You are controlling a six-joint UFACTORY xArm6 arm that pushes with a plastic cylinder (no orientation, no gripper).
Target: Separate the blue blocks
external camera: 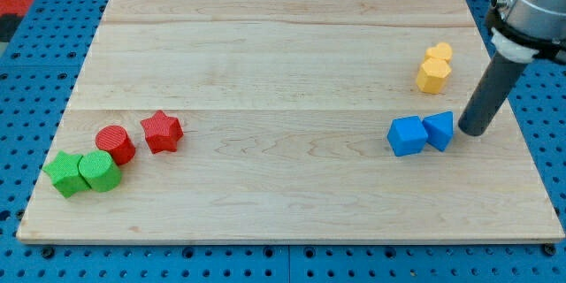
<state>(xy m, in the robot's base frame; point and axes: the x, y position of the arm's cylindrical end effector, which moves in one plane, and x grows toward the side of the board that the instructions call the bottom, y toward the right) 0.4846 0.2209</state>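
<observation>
**Tip beside the blue pair; blue blocks in contact**

Hidden or unclear: my arm enters from the view's top right corner and is cut off by the frame there, so only the grey collar and the dark rod show. I carry no jaws, so there is nothing to open or close and nothing is held; the rod ends in my tip [471,133], resting on the wooden board [283,62]. The two yellow blocks overlap, and the farther one's shape cannot be made out fully.

Count: eight blocks, two of each colour.

Blue, two: the blue wedge-like block [439,130] lies just to the view's left of my tip, very close; whether they touch I cannot tell. The blue cube [407,135] sits on the wedge's far side from my tip, touching it.

Yellow, two: the yellow hexagonal block [433,75] and the second yellow block [439,52] stand toward the view's top from my tip, slightly left, touching each other.

Red, two: the red star [162,131] and red cylinder [115,144] lie well apart from my tip, far toward the view's left.

Green, two: the green star [66,173] and green cylinder lie farther left still, touching one another, beside the red cylinder.
</observation>
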